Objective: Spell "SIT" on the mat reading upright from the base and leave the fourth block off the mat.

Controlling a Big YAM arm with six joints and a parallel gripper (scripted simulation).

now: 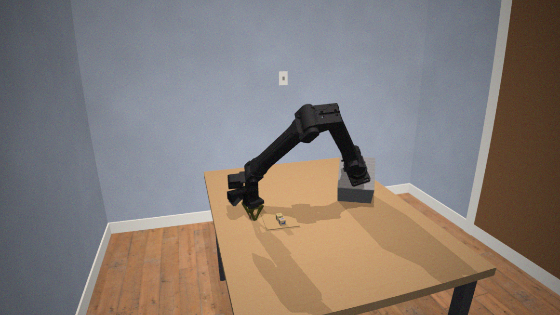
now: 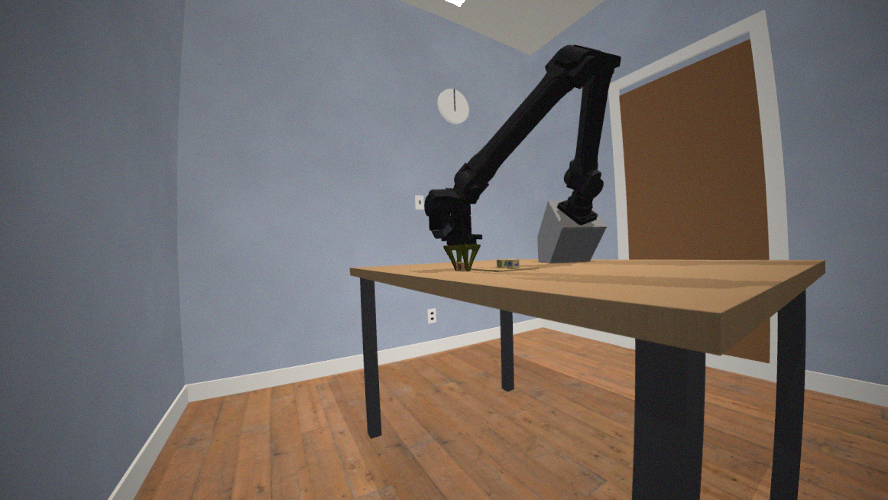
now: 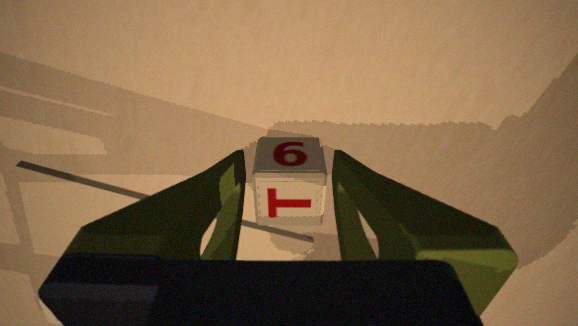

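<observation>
The block with a red T on its top face [image 3: 290, 178] [image 2: 460, 266] sits off the mat, just beyond its edge. Seen in the wrist view, the T lies on its side, its bar at the left. My gripper [image 3: 288, 162] [image 2: 461, 268] [image 1: 254, 218] is open around it, with narrow gaps on both sides. The fingers hide the block in the top view. A block with green marks [image 1: 278, 216] [image 2: 500, 264] and one with blue marks [image 1: 282, 221] [image 2: 513, 264] stand close together on the mat [image 1: 271, 226] [image 3: 75, 200]. Their top letters are too small to read. I cannot see the fourth block.
The wooden table [image 1: 392, 266] [image 2: 683, 297] has its far-end edge behind the gripper. The grey base block [image 1: 355, 195] [image 2: 578, 243] under the arm stands at the other side of the mat. The arm and its shadows stretch between base and gripper.
</observation>
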